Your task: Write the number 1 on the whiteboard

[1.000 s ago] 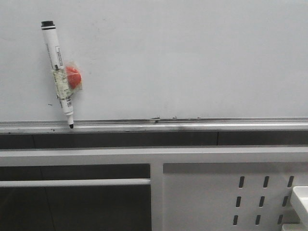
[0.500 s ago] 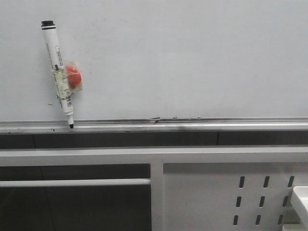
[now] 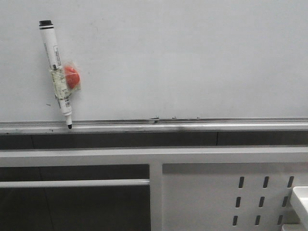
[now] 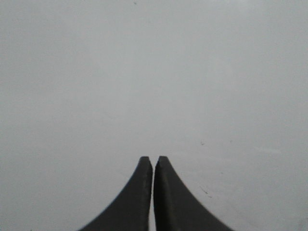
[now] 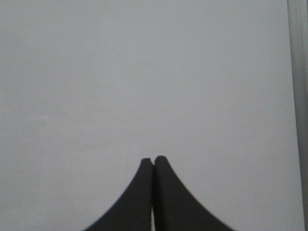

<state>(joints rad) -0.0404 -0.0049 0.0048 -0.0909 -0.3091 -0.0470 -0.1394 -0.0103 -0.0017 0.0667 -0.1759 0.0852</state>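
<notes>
The whiteboard [image 3: 192, 57] fills the upper front view, with its metal ledge [image 3: 192, 126] along the lower edge. No marker stroke for the number 1 shows on it, only small dark specks. A white marker pen [image 3: 57, 72] with a black cap hangs tip-down at the board's left, taped to a red magnet [image 3: 73, 77]. Neither gripper shows in the front view. My left gripper [image 4: 153, 159] is shut and empty, facing the bare pale board [image 4: 144, 72]. My right gripper [image 5: 153, 159] is shut and empty, also facing the pale board [image 5: 144, 72].
Below the ledge are a white frame rail [image 3: 72, 183] and a white perforated metal panel [image 3: 192, 192]. A white tray corner [image 3: 301, 197] shows at the lower right. A grey metal strip [image 5: 299, 96] runs along one edge of the right wrist view.
The whole front view has shifted a few pixels to the left. The marker and magnet keep their place on the board.
</notes>
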